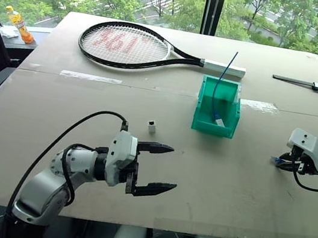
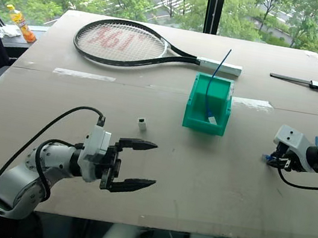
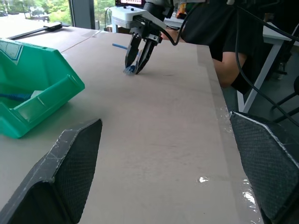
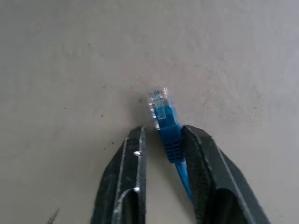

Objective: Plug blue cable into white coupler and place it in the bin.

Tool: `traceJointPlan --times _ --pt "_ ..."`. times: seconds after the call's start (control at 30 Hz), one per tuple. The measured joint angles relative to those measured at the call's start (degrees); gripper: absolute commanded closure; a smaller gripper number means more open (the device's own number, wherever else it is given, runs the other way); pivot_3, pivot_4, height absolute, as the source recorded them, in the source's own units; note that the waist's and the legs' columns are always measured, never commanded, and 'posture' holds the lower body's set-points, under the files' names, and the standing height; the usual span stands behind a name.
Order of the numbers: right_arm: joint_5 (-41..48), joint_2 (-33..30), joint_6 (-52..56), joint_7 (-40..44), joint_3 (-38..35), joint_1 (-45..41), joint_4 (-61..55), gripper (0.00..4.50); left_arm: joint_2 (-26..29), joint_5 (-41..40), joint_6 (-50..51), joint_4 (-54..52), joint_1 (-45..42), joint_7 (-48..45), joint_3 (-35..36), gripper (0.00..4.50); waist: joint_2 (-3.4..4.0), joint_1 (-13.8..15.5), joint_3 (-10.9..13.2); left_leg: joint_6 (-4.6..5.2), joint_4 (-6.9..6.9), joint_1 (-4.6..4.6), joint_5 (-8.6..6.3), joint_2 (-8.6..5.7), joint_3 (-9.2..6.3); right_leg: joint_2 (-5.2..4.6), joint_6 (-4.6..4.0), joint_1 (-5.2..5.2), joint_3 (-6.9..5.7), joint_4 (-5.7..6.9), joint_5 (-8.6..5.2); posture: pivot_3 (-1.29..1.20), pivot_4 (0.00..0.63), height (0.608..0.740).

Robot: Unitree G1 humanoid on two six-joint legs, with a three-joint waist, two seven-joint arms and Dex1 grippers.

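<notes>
The blue cable (image 4: 166,119) lies on the tabletop at the far right, its clear plug (image 4: 158,100) pointing away from my right wrist. My right gripper (image 1: 280,162) points down at the table and is slightly open around the cable's blue boot just behind the plug; the left wrist view shows the same gripper (image 3: 135,67). Left of centre the white coupler (image 1: 152,126) stands upright and alone. A little nearer than the coupler, my left gripper (image 1: 172,169) hovers open and empty, pointing right. The bin (image 1: 212,127), teal-green, sits behind the table's middle.
Another blue cable with a white block (image 1: 217,98) leans inside the bin. A tennis racket (image 1: 128,45) lies at the back, an orange bottle (image 1: 21,25) beyond the back left corner, a black tool (image 1: 304,83) at the back right. A seated person (image 3: 224,42) is past the right edge.
</notes>
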Motion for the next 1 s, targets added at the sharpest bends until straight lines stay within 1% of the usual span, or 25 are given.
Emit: traceJointPlan --times 0.1,0.17,0.2,0.23,0.3,0.33,0.37,0.43,0.47,0.57,0.63,0.67,0.73,0.77,0.8,0.83,0.9,1.0 --pt "-0.79 -0.02 -0.09 0.87 -0.05 0.12 -1.13 4.45 -0.05 0.00 0.14 0.00 -0.16 0.59 0.00 0.00 -0.01 0.15 -0.01 0.00 0.03 0.01 0.00 0.00 -0.04 -0.01 0.01 0.02 -0.01 0.01 0.01 0.00 0.150 0.740" --pt "-0.48 0.00 2.26 1.55 -0.22 0.79 -5.22 4.45 -0.04 0.01 0.14 0.02 -0.17 0.62 0.00 0.00 0.00 0.07 0.00 0.00 0.01 0.00 0.00 0.00 -0.06 -0.01 0.00 -0.01 -0.02 0.09 0.01 0.00 0.150 0.740" --pt "0.33 0.62 5.87 2.36 -0.13 1.10 -10.91 4.45 -0.02 0.14 -0.21 0.06 -0.06 0.50 0.02 0.00 0.06 -0.11 0.03 -0.01 -0.02 0.01 0.00 0.03 -0.06 0.02 -0.01 -0.06 0.00 0.14 0.01 0.00 0.150 0.740" --pt "0.81 1.76 8.68 2.52 0.25 0.89 -15.56 4.45 -0.02 0.37 -0.64 0.12 0.02 0.38 -0.03 0.00 0.07 -0.44 0.04 -0.01 -0.03 0.01 0.01 0.08 -0.06 0.08 -0.02 -0.08 0.02 0.15 0.01 0.00 0.150 0.740" --pt "0.98 6.05 15.32 2.22 3.28 -1.56 -24.97 4.45 -0.07 0.63 -1.12 0.28 0.68 0.34 0.06 0.00 0.08 -1.18 0.04 -0.02 -0.06 0.03 0.01 0.17 -0.12 0.20 -0.03 -0.11 0.00 0.19 0.01 0.00 0.150 0.740" --pt "0.57 10.07 19.07 1.36 5.81 -3.80 -29.33 4.45 -0.08 0.95 -1.24 0.61 0.98 0.33 -0.05 0.00 0.08 -1.46 0.04 -0.02 -0.07 0.03 0.01 0.20 -0.15 0.25 -0.04 -0.14 -0.01 0.23 0.01 0.00 0.150 0.740" --pt "0.53 11.48 20.21 0.96 6.80 -4.48 -30.90 4.45 -0.10 1.03 -1.25 0.75 0.99 0.33 -0.09 0.00 0.09 -1.39 0.05 -0.03 -0.08 0.00 0.01 0.21 -0.20 0.26 -0.04 -0.15 -0.05 0.24 0.01 0.00 0.150 0.740" --pt "-0.99 17.37 24.64 -1.03 11.51 -7.94 -33.07 4.45 -0.01 1.14 -1.59 1.32 1.90 0.39 0.25 0.00 0.09 -1.20 0.06 -0.11 -0.09 -0.05 0.06 0.19 -0.27 0.24 -0.06 -0.16 -0.11 0.25 0.00 0.00 0.150 0.740" --pt "-1.73 18.76 25.08 -1.54 13.18 -8.75 -33.16 4.45 0.01 1.26 -1.79 1.48 2.05 0.39 0.32 0.00 0.09 -0.87 0.08 -0.12 -0.08 -0.08 0.07 0.14 -0.29 0.18 -0.07 -0.17 -0.13 0.24 0.00 0.00 0.150 0.740" --pt "-5.47 19.79 22.52 -1.49 18.62 -9.98 -32.20 4.45 0.56 2.34 -3.03 2.39 2.98 0.48 1.00 0.00 0.10 0.13 0.08 -0.11 -0.06 -0.11 0.06 -0.06 -0.24 -0.07 -0.06 -0.16 -0.14 0.15 0.00 0.00 0.150 0.740" --pt "-7.00 19.68 19.49 -1.06 19.74 -10.51 -31.44 4.45 0.91 3.14 -3.50 2.99 3.48 0.59 1.32 0.00 -0.04 0.08 -0.01 -0.10 -0.04 -0.07 0.06 -0.09 -0.18 -0.11 -0.05 -0.10 -0.11 0.06 0.01 0.00 0.150 0.740" --pt "-7.53 19.85 18.00 -1.05 19.98 -10.48 -30.75 3.71 1.04 3.73 -3.72 3.11 3.65 0.72 1.33 0.00 -0.17 -0.01 -0.09 -0.10 -0.04 -0.04 0.06 -0.09 -0.18 -0.11 -0.04 -0.03 -0.12 0.06 0.01 0.00 0.150 0.740" --pt "-8.48 20.39 15.91 -1.74 20.00 -10.35 -29.73 2.95 1.03 4.52 -3.97 3.13 3.73 1.08 1.30 0.00 -0.25 -0.07 -0.14 -0.10 -0.04 0.05 0.06 -0.07 -0.19 -0.10 -0.04 0.00 -0.13 0.10 0.01 0.00 0.150 0.740" --pt "-8.86 20.69 14.95 -2.31 19.50 -10.10 -29.21 2.26 1.01 4.76 -4.10 3.13 3.73 1.57 1.28 0.00 -0.25 -0.02 -0.14 -0.11 -0.05 0.06 0.06 -0.06 -0.22 -0.09 -0.04 0.00 -0.16 0.14 0.01 0.00 0.150 0.740" --pt "-8.96 20.95 14.59 -2.72 18.99 -9.94 -28.97 1.99 0.96 5.07 -4.22 3.13 3.72 1.82 1.27 0.00 -0.25 0.03 -0.15 -0.11 -0.04 0.06 0.06 -0.06 -0.26 -0.09 -0.04 0.01 -0.20 0.17 0.01 0.00 0.150 0.740" --pt "-8.78 21.43 15.00 -3.76 17.16 -9.24 -28.99 1.45 0.88 6.18 -4.42 3.29 3.38 2.51 1.00 0.00 -0.26 0.12 -0.15 -0.12 -0.04 0.06 0.07 -0.04 -0.30 -0.08 -0.05 0.01 -0.24 0.21 0.01 0.00 0.150 0.740" --pt "-7.18 22.46 17.77 -6.12 13.05 -6.22 -30.88 0.53 0.84 8.78 -4.56 4.14 1.71 3.68 -0.10 0.00 -0.24 0.21 -0.14 -0.14 -0.05 0.04 0.08 -0.04 -0.34 -0.06 -0.07 0.00 -0.27 0.24 0.01 0.00 0.150 0.740" --pt "-2.34 22.28 21.13 -7.58 5.78 0.64 -38.22 0.53 1.36 11.30 -3.16 6.25 -2.35 4.18 -2.33 0.00 -0.11 0.37 -0.05 -0.15 -0.05 -0.09 0.08 -0.07 -0.39 -0.06 -0.07 -0.05 -0.29 0.25 0.02 0.00 0.150 0.740"
